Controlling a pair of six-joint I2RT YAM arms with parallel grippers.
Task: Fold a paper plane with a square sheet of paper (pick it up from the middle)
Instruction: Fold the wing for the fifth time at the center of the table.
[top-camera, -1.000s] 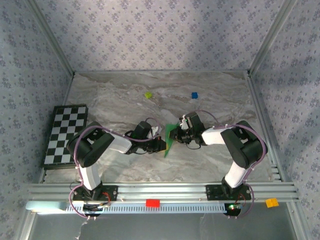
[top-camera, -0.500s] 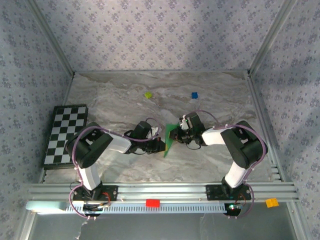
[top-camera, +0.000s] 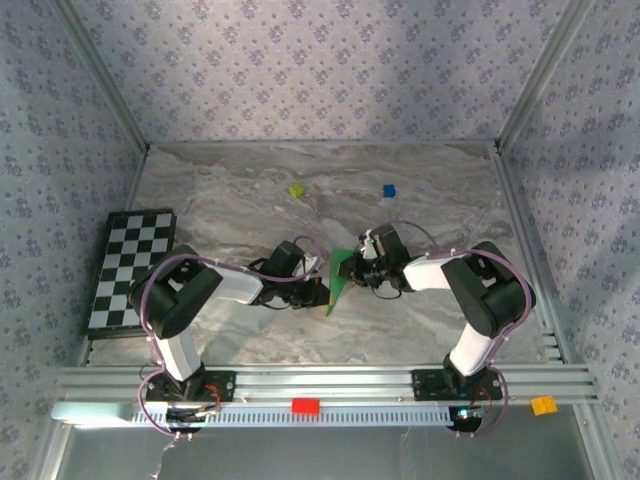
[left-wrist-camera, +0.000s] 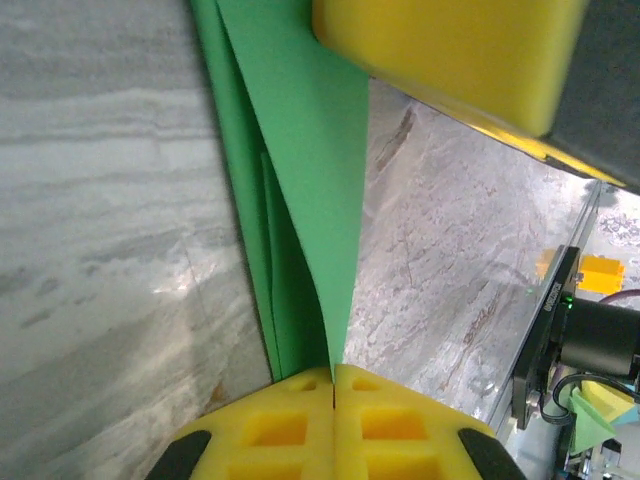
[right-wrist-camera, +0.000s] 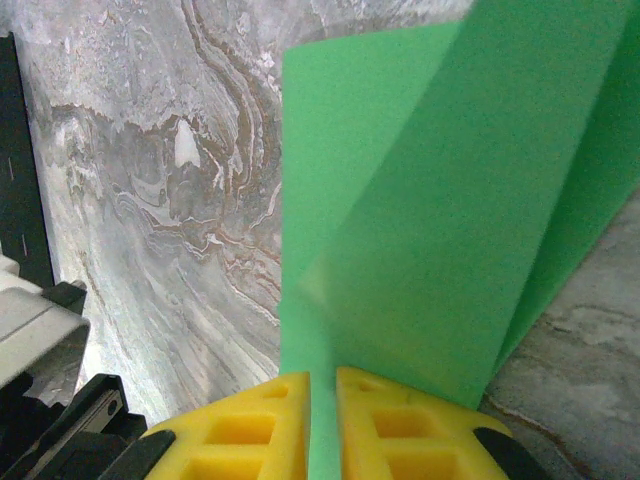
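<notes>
**A:** Right, noting it down. Where's the sheet of paper (top-camera: 340, 283)?

**B:** Mid-bench (top-camera: 220, 210), between the two arms. Bright green, folded, standing on edge rather than lying flat. I can't tell whether its lower edge touches the marble top.

**A:** Left claw (top-camera: 319, 291)?

**B:** Yellow pads pressed together, with the paper's edge nipped in the seam between them. Its wrist camera shows several green layers fanning away from the pinch.

**A:** Right claw (top-camera: 353, 270)?

**B:** Slightly open over the paper, not clamped on it. A thin strip of green shows between its pads, and a wide panel rises beyond them with a crease running up it.

**A:** The two claws relative to each other?

**B:** Facing, close together, one on each side of the sheet.

**A:** Anything else on the bench?

**B:** A checkerboard (top-camera: 130, 268) at the left edge. A yellow-green block (top-camera: 296, 189) and a blue block (top-camera: 389, 190) lie farther back, well apart from the paper.
</notes>
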